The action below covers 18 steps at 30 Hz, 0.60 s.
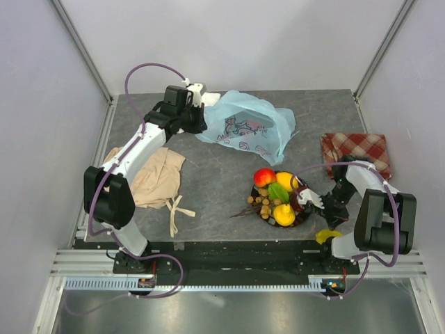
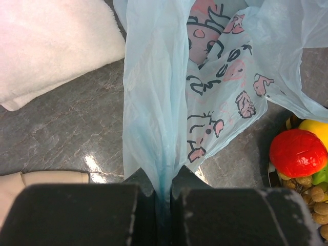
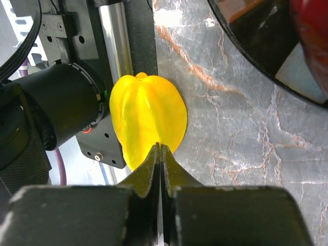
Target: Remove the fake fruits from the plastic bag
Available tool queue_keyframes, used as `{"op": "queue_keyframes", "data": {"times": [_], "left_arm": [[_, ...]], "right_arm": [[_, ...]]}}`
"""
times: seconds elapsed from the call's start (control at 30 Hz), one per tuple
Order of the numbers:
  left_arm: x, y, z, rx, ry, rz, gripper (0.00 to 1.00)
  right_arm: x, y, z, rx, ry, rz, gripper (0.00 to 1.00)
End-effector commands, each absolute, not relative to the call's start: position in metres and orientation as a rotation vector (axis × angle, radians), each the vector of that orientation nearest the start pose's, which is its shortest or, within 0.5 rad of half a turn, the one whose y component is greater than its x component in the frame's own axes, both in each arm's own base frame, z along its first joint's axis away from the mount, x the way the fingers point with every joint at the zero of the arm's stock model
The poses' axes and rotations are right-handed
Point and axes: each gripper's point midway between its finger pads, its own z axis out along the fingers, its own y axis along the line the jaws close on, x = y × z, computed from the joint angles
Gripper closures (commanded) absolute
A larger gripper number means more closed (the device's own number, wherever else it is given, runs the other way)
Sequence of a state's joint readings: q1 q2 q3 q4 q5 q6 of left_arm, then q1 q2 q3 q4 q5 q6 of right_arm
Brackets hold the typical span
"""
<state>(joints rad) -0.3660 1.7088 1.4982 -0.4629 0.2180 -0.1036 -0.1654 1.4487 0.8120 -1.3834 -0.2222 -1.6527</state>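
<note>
The light-blue plastic bag point(image 1: 247, 125) with its pink-and-dark print is puffed up at the back of the table. My left gripper point(image 1: 192, 117) is shut on its bunched edge, which the left wrist view shows pinched between the fingers point(image 2: 163, 177); the bag point(image 2: 215, 77) hangs ahead of them. A red apple point(image 1: 264, 177), lemons point(image 1: 286, 181), a green piece point(image 1: 279, 192) and a tan berry cluster point(image 1: 263, 203) sit on a black plate point(image 1: 302, 220). A yellow ribbed fruit point(image 1: 327, 235) lies by the right arm's base. My right gripper point(image 3: 160, 148) is shut, its tips at that fruit point(image 3: 146, 118), nothing between them.
A beige cloth point(image 1: 154, 177) lies at the left by the left arm. A red checked cloth point(image 1: 356, 149) lies at the right. A folded white cloth point(image 2: 51, 46) lies next to the bag. The right arm's base point(image 3: 56, 113) stands close beside the yellow fruit.
</note>
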Motion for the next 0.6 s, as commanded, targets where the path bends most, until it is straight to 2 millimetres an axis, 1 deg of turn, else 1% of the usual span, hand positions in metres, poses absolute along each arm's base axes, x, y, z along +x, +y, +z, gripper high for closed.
{"op": "queue_keyframes", "data": {"times": [0.0,0.03,0.13,0.17,0.23,0.27,0.33,0.37,0.4,0.43,0.47,0.5,0.53,0.57], "left_arm": [[0.43,-0.206,0.205,0.44,2.198,-0.484,0.98],[0.429,-0.207,0.205,0.442,2.197,-0.487,0.98],[0.43,-0.206,0.206,0.442,2.188,-0.483,0.98],[0.43,-0.206,0.207,0.441,2.186,-0.482,0.98],[0.43,-0.207,0.209,0.439,2.179,-0.487,0.98],[0.429,-0.207,0.208,0.439,2.18,-0.492,0.98],[0.429,-0.208,0.211,0.44,2.17,-0.498,0.98],[0.429,-0.209,0.212,0.441,2.167,-0.504,0.99],[0.431,-0.209,0.214,0.439,2.16,-0.504,0.98],[0.43,-0.21,0.215,0.441,2.155,-0.507,0.98],[0.431,-0.211,0.216,0.443,2.15,-0.512,0.98],[0.431,-0.211,0.216,0.448,2.148,-0.514,0.98],[0.43,-0.211,0.215,0.451,2.151,-0.515,0.98],[0.431,-0.211,0.215,0.455,2.149,-0.513,0.98]], "right_arm": [[0.094,-0.013,0.06,-2.031,2.37,0.858,1.0],[0.096,-0.014,0.061,-2.005,2.387,0.85,1.0],[0.11,-0.019,0.067,-1.948,2.413,0.791,1.0],[0.122,-0.023,0.071,-1.929,2.421,0.755,1.0],[0.135,-0.034,0.077,-1.874,2.458,0.706,1.0],[0.148,-0.042,0.083,-1.866,2.454,0.641,1.0],[0.157,-0.055,0.089,-1.875,2.453,0.573,1.0],[0.167,-0.059,0.095,-1.866,2.441,0.531,1.0],[0.173,-0.058,0.099,-1.838,2.432,0.52,0.95],[0.18,-0.057,0.104,-1.791,2.444,0.504,0.82],[0.181,-0.053,0.105,-1.775,2.455,0.506,0.66],[0.178,-0.049,0.103,-1.821,2.459,0.501,0.44],[0.165,-0.044,0.097,-1.842,2.483,0.533,0.38],[0.156,-0.042,0.094,-1.855,2.504,0.543,0.34]]}}
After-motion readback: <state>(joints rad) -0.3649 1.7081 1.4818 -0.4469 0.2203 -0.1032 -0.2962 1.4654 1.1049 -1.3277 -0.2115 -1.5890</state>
